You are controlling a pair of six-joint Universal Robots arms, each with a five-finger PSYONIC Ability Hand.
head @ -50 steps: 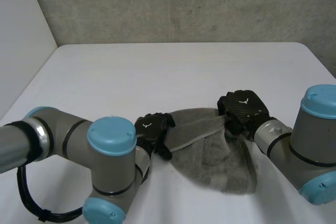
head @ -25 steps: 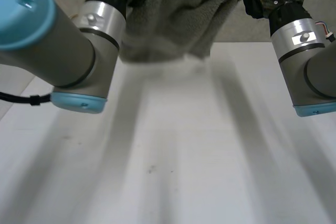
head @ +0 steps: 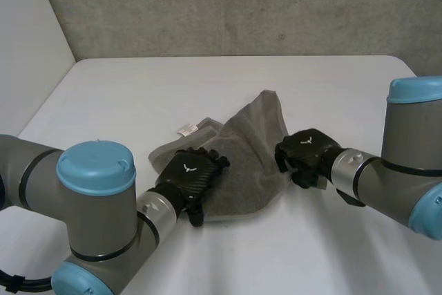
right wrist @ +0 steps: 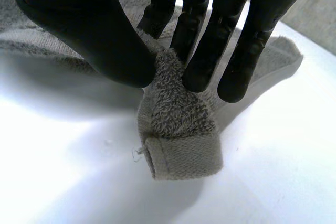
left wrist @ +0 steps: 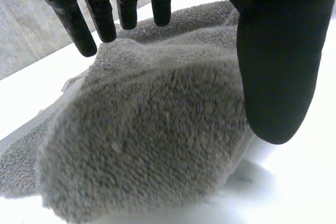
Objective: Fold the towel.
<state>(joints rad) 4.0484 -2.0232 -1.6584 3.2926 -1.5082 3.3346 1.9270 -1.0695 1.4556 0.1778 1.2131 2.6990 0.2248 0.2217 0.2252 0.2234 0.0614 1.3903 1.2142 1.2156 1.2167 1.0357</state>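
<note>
A grey towel [head: 242, 164] lies bunched on the white table [head: 138, 94], one corner standing up at its far side. My left hand [head: 188, 176] rests on the towel's near left part. In the left wrist view its fingers [left wrist: 100, 14] reach straight over the towel [left wrist: 157, 129] and the thumb stands apart, so that hand is open. My right hand [head: 304, 151] is at the towel's right edge. In the right wrist view its thumb and fingers [right wrist: 199, 35] pinch a rolled corner of the towel [right wrist: 178, 124], with the hem hanging just past them.
A small white label [head: 186, 129] sticks out at the towel's far left edge. A concrete wall [head: 242, 5] runs behind the table, and a pale side wall [head: 27, 39] stands at the left. Bare table lies beyond the towel.
Both hands swung the towel up high and brought it back down onto the table, farther from me. The left hand has let go and its fingers now lie straight on the cloth.
</note>
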